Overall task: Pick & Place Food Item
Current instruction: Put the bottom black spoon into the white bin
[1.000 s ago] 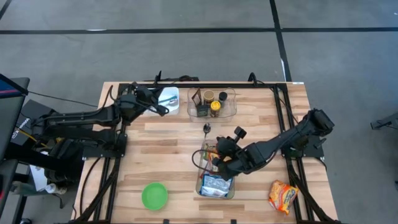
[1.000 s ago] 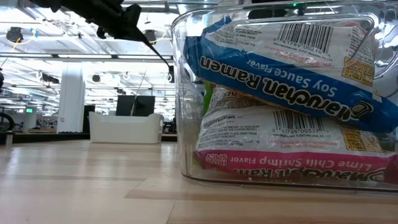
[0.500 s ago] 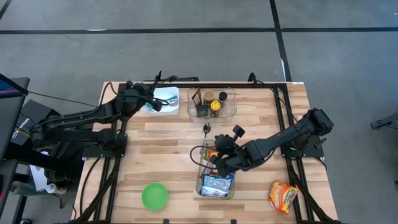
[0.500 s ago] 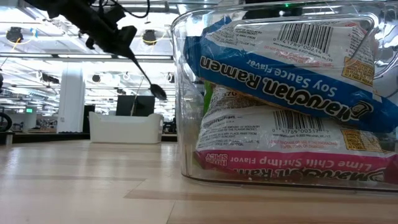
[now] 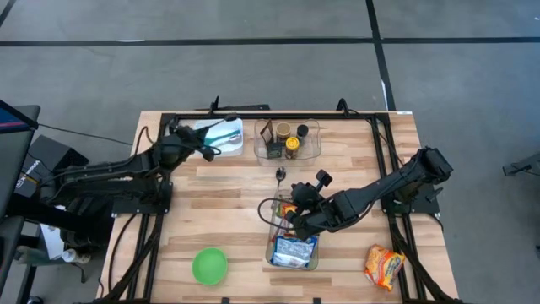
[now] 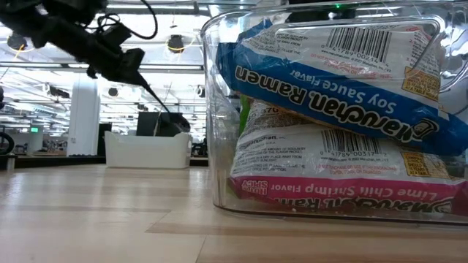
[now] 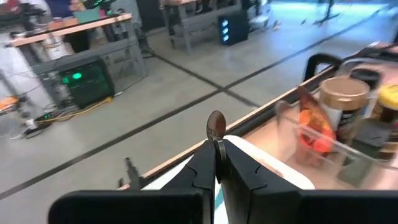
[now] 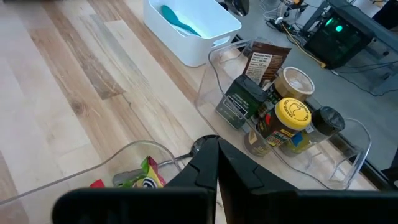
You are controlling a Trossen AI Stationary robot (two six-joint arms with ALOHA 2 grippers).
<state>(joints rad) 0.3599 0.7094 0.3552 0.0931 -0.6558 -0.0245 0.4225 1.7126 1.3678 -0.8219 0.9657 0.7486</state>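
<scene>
High view: left gripper (image 5: 207,145), clamped on a spoon (image 7: 216,127), hovers over the white bin (image 5: 226,133); release next. Right gripper (image 5: 294,221) closed, empty.

A green bowl (image 5: 210,266) sits near the wooden table's (image 5: 228,194) front edge, a white bin (image 5: 226,133) at the back.

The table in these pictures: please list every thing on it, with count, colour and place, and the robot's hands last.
White bin: one, back left, teal utensil inside.
Clear condiment bin: one, back centre, holding jars and packets.
Clear ramen bin: one, front centre, holding ramen packets.
Spoon on table: one, dark, centre.
Green bowl: one, front left.
Orange packet: one, front right.
Left hand: shut on a spoon, beside the white bin.
Right hand: shut, over the ramen bin.
</scene>
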